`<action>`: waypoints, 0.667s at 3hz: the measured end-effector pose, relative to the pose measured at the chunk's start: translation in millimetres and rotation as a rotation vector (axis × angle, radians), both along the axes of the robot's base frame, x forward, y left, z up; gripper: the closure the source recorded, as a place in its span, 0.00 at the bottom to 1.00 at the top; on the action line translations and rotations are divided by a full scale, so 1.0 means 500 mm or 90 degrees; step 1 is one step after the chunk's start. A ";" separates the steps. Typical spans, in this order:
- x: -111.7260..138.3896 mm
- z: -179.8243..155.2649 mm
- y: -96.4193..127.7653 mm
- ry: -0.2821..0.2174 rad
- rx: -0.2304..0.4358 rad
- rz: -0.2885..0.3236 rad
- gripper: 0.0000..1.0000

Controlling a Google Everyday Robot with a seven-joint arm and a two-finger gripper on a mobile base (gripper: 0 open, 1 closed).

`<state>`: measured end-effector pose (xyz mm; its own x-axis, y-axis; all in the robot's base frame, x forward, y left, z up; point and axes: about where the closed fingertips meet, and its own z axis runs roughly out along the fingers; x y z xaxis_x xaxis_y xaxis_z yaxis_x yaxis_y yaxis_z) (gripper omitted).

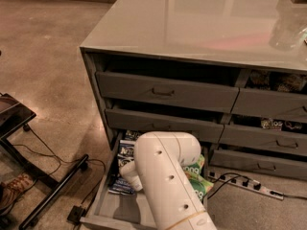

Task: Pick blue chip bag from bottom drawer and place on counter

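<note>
**Concrete floor** (53, 56): brown and polished, it fills the left of the view.

**Drawer cabinet** (98, 123): a grey cabinet standing on the floor.

**Tabletop** (192, 23): the cabinet's glossy grey top, reflecting lights. A blurred clear object (288, 32) sits at its far right edge.

**Robot arm** (168, 181): a white, rounded arm that rises from the lower edge and bends over the open drawer, hiding much of its middle.

**Closed drawers** (163, 91): grey fronts with dark handles, stacked in two columns.

**Bottom drawer** (101, 198): pulled out of the left column at floor level, with its pale floor showing near the front.

**Black stand** (53, 190): a dark frame with cables on the floor to the left, with a shoe (12, 198) beside it.

**Power strip** (249, 188): lies on the floor to the right of the drawer, with its cable attached.

**Green bags** (195, 178): lie in the drawer's right part, just beside the arm.

**Blue chip bag** (125, 151): lies inside the bottom drawer along its left wall, among other dark blue bags, and none of them is on the tabletop.

**Hand** (129, 176): down in the drawer at the arm's left side, just beside the blue bags and mostly hidden. Whether it is spread, pressed together or pinching anything cannot be told.
</note>
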<state>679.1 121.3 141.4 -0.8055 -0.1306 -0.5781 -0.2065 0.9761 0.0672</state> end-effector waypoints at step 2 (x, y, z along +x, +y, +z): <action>-0.011 0.030 -0.020 -0.011 0.030 -0.009 0.88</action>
